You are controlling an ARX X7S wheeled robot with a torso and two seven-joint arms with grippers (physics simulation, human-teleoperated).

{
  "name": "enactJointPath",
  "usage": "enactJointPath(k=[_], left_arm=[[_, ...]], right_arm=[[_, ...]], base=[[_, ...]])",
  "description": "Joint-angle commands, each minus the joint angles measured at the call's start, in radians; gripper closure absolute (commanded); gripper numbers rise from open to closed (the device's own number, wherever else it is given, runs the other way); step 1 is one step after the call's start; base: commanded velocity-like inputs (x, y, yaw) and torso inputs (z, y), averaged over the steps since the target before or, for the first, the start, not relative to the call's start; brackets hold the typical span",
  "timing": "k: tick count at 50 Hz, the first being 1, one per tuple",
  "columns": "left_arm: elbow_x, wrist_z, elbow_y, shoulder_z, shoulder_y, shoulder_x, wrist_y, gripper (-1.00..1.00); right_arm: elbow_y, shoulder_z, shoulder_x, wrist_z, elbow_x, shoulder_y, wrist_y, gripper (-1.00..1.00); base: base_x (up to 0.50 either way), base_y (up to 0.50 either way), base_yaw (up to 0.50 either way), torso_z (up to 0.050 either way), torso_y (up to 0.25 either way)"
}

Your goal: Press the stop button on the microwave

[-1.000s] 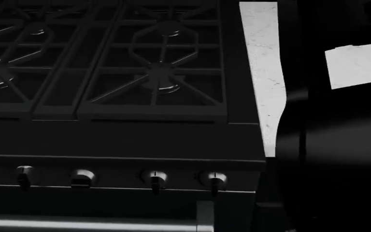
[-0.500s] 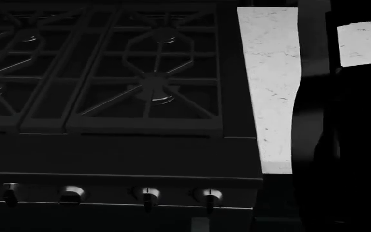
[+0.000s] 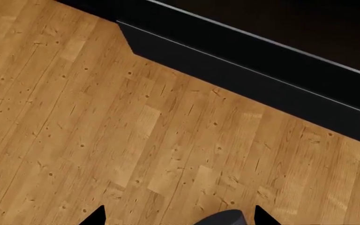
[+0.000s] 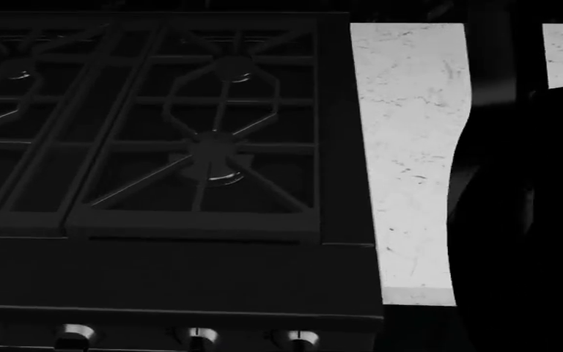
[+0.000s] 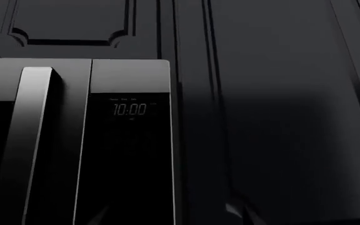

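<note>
The microwave (image 5: 73,140) shows in the right wrist view, with a silver vertical handle (image 5: 30,140) and a dark control panel (image 5: 130,154) whose display (image 5: 129,110) reads 10:00. No stop button can be made out on the dark panel. My right gripper (image 5: 167,213) faces the panel from a short way off. Its fingertips (image 5: 236,208) show faintly, wide apart and empty. My left gripper (image 3: 178,219) hangs open and empty over the wooden floor (image 3: 105,140). Only my right arm (image 4: 526,220) shows in the head view, as a dark mass.
A black gas stove (image 4: 203,147) with grates fills the head view, its knobs (image 4: 193,337) along the front. A white stone countertop (image 4: 409,161) lies to its right. Dark panelled cabinets (image 5: 280,117) surround the microwave. A black cabinet base (image 3: 261,84) borders the floor.
The head view has shifted: the stove has slid down and left in the frame, and more countertop shows. The dark arm mass has moved right.
</note>
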Motion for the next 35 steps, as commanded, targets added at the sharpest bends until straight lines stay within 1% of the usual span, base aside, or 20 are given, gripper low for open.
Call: enactJointPath(k=[1,7,10,13,19,26,30,35], left_arm=[[0.000,0.000,-0.002,-0.001,0.002,0.000,0.000,-1.00],[0.000,0.000,-0.002,-0.001,0.002,0.000,0.000,-1.00],[0.000,0.000,-0.002,-0.001,0.002,0.000,0.000,-1.00],[0.000,0.000,-0.002,-0.001,0.002,0.000,0.000,-1.00],[0.000,0.000,-0.002,-0.001,0.002,0.000,0.000,-1.00],[0.000,0.000,-0.002,-0.001,0.002,0.000,0.000,-1.00],[0.000,0.000,-0.002,-0.001,0.002,0.000,0.000,-1.00],[0.000,0.000,-0.002,-0.001,0.002,0.000,0.000,-1.00]], right_arm=[[-0.001,-0.195,-0.001,0.000,0.206,-0.008,-0.018,-1.00],[-0.027,-0.338,-0.002,0.008,0.358,0.001,-0.045,-1.00],[-0.008,-0.382,-0.001,0.001,0.416,-0.003,-0.081,-1.00],[-0.021,-0.432,-0.001,-0.009,0.471,-0.010,-0.079,-1.00],[-0.021,-0.543,-0.002,0.002,0.552,-0.014,-0.082,-1.00],[-0.023,-0.626,-0.001,-0.007,0.626,-0.007,-0.129,-1.00],[-0.017,-0.661,-0.001,-0.002,0.659,-0.011,-0.126,-1.00],[-0.014,-0.692,-0.001,0.000,0.688,-0.001,-0.148,-1.00]], base=[[0.00,0.00,0.00,0.050,0.104],[0.00,0.00,0.00,0.050,0.102],[0.00,0.00,0.00,0.050,0.103],[0.00,0.00,0.00,0.050,0.102],[0.48,-0.03,0.00,0.050,0.102],[0.00,0.00,0.00,0.050,0.102],[0.50,-0.07,0.00,0.050,0.101],[0.00,0.00,0.00,0.050,0.101]])
